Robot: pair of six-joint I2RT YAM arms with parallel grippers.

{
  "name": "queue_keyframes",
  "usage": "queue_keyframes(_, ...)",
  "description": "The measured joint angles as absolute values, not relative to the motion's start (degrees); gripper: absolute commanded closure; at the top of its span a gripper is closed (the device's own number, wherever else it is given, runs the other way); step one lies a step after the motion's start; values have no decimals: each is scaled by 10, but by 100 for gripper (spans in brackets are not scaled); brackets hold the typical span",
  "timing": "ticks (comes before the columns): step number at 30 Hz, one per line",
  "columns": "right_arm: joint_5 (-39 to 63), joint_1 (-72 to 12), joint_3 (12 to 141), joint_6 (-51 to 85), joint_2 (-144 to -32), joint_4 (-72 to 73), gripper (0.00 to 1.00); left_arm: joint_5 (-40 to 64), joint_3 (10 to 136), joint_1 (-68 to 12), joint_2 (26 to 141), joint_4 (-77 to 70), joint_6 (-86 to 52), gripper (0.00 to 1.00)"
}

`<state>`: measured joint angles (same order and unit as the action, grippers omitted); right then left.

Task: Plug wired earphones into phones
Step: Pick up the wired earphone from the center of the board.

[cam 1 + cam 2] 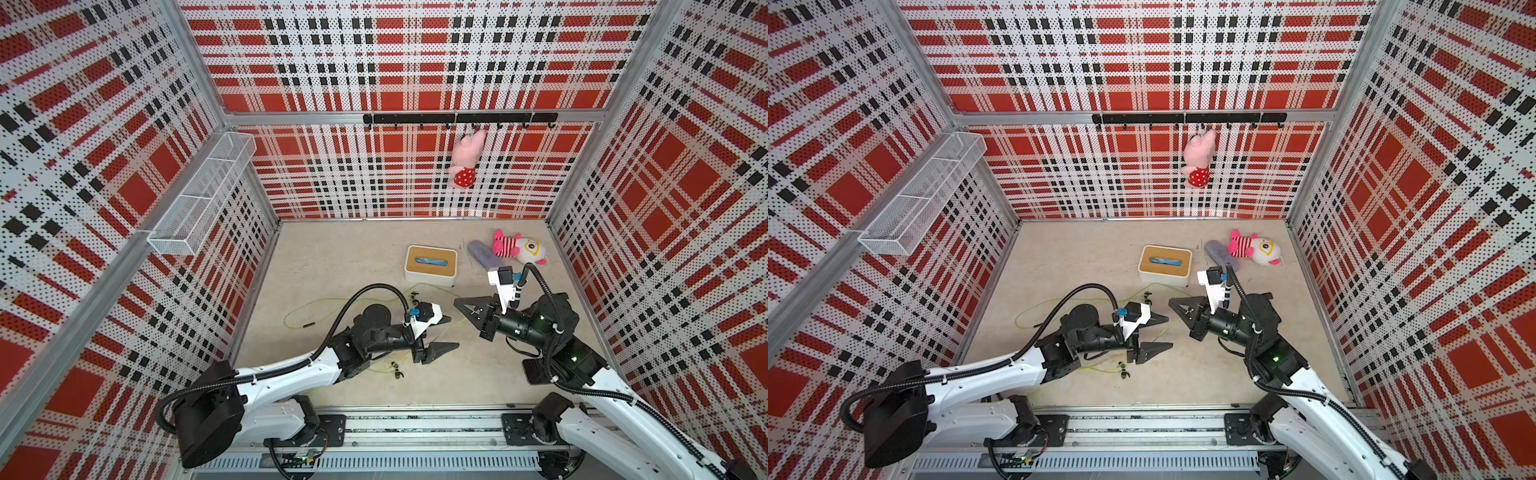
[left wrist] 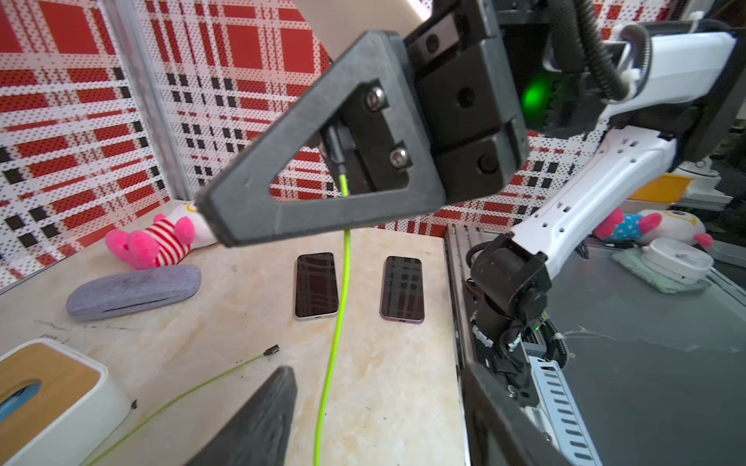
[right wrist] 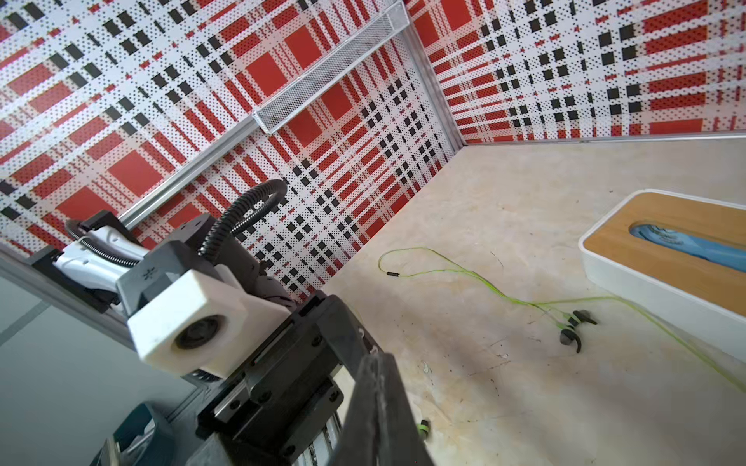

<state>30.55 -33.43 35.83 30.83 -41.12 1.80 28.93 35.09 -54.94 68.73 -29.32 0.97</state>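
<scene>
While the left pincer (image 1: 454, 331) gapes, the right pincer (image 1: 457, 301) clamps an earphone plug (image 2: 337, 151).

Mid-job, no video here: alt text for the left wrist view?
The right gripper, black with triangular fingers, is shut on a small dark plug; its yellow-green earphone cable hangs down in front of two flat black smartphones lying screen up on the beige table. A second dark plug lies loose nearer the camera.

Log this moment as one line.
left pincer: open | right pincer: shut on plug, cable hanging | phones: flat on table, unplugged
</scene>
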Motion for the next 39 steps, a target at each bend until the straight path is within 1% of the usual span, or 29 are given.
queue_keyframes(2,320,-335,363,295,-411,18,100,305,358,-549,688,-295,6,40)
queue_keyframes(6,350,-338,370,270,-413,18,100,324,376,-547,693,-300,3,42)
queue_keyframes(11,375,-342,376,251,-424,18,100,336,393,-547,708,-304,1,48)
queue_keyframes(12,378,-343,376,249,-425,18,100,340,396,-547,712,-304,0,52)
queue_keyframes(16,389,-348,377,243,-429,20,100,354,405,-547,726,-306,-6,72)
queue_keyframes(18,391,-350,377,240,-429,20,100,359,407,-547,730,-311,-10,80)
queue_keyframes(20,395,-351,377,236,-429,20,100,363,407,-547,733,-318,-17,95)
queue_keyframes(21,397,-351,377,234,-429,20,100,366,407,-547,734,-324,-18,100)
queue_keyframes(22,399,-351,377,234,-429,20,100,369,407,-547,735,-329,-25,100)
queue_keyframes(23,399,-351,377,232,-429,20,93,372,407,-547,736,-333,-23,100)
queue_keyframes(24,400,-351,378,231,-429,20,84,373,407,-547,737,-335,-31,100)
queue_keyframes(25,400,-352,379,230,-429,19,70,373,407,-547,738,-338,-31,100)
queue_keyframes(27,398,-352,383,223,-429,14,36,373,406,-547,738,-346,-35,100)
queue_keyframes(28,394,-353,387,220,-429,8,30,371,406,-547,738,-351,-36,100)
queue_keyframes(29,388,-354,390,218,-429,2,28,370,404,-546,738,-356,-36,100)
queue_keyframes(31,374,-354,405,209,-427,-18,27,362,395,-544,734,-362,-36,100)
queue_keyframes(37,348,-354,439,195,-407,-61,31,340,367,-535,714,-365,-35,100)
queue_keyframes(39,343,-354,443,197,-402,-71,27,333,359,-534,701,-366,-33,100)
